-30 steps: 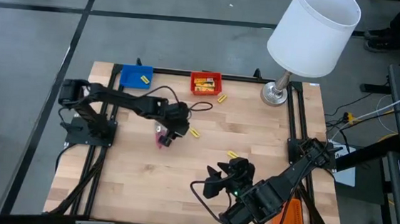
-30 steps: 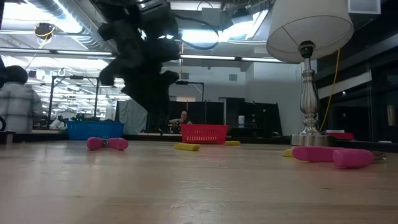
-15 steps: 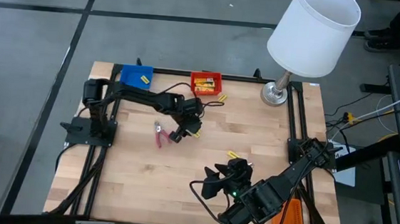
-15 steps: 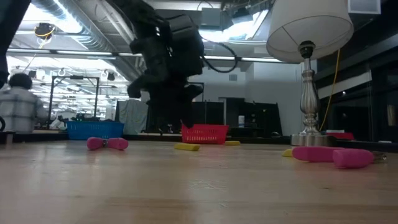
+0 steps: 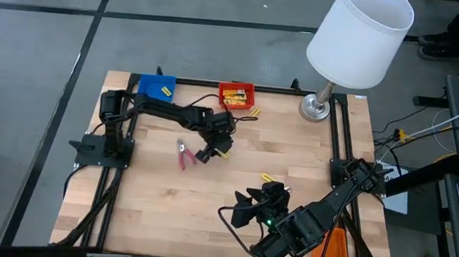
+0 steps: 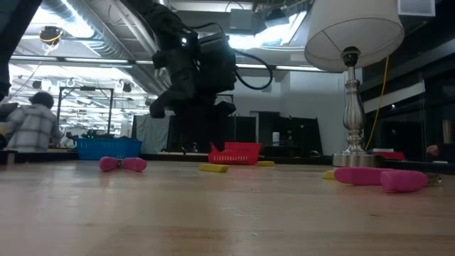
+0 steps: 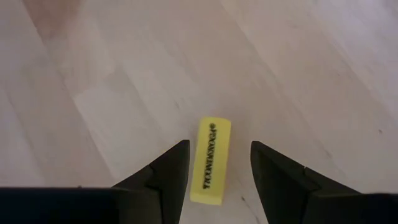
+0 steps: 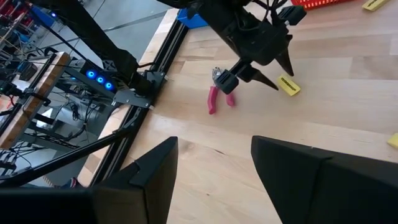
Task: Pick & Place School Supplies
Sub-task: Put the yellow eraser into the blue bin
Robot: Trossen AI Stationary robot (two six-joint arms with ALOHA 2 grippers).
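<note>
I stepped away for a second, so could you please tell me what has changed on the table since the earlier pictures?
The left gripper swung from above the pink-handled tool toward the right and now hangs open over a yellow packet. The tool, the trays and the right gripper stayed put.

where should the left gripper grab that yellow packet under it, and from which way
Across the short width of the yellow packet, near its middle, coming straight down from above. It lies flat on the table with its long axis running between the fingers of the left gripper, which is open and straddles it, so closing should pinch its two long sides. Nothing else lies close by.
</note>
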